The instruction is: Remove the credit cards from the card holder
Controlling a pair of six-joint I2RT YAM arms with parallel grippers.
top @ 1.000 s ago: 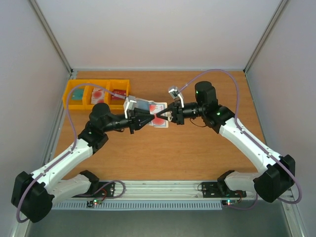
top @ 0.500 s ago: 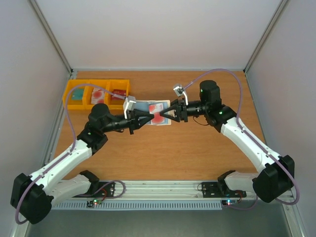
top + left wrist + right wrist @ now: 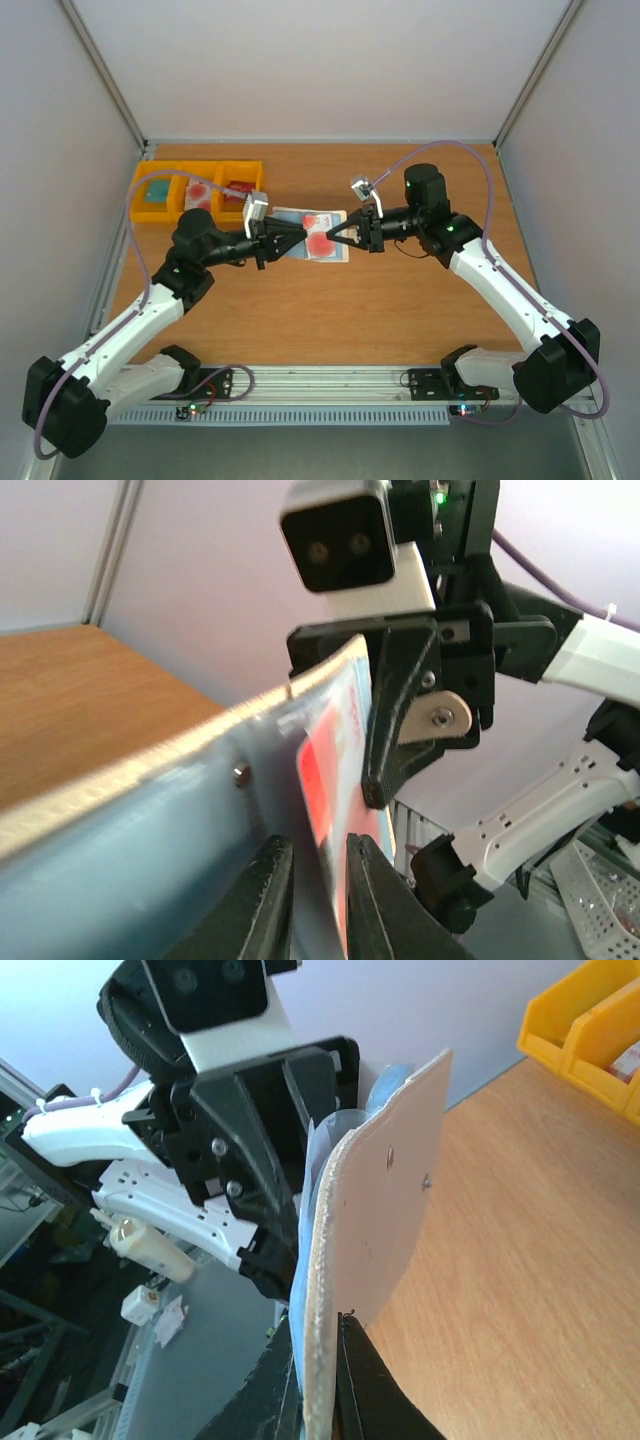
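The card holder [image 3: 292, 218] hangs open above the table between my two grippers, cream outside [image 3: 385, 1210] and pale blue inside [image 3: 150, 830]. A credit card [image 3: 322, 243], whitish with red marks, sits in its inner pocket and shows edge-on in the left wrist view [image 3: 322, 780]. My right gripper [image 3: 335, 238] is shut on the holder's cream flap, pinching its edge [image 3: 320, 1390]. My left gripper [image 3: 296, 235] faces it from the left. Its jaws [image 3: 312, 900] stand narrowly apart on either side of the card's edge, with a gap still showing beside the card.
Yellow bins [image 3: 195, 190] stand at the back left of the wooden table, with cards lying in them; one corner shows in the right wrist view [image 3: 590, 1030]. Grey walls close in the table on three sides.
The left gripper has drawn back slightly to the left. The right gripper kept its hold on the holder's right edge. The holder now spreads further right.
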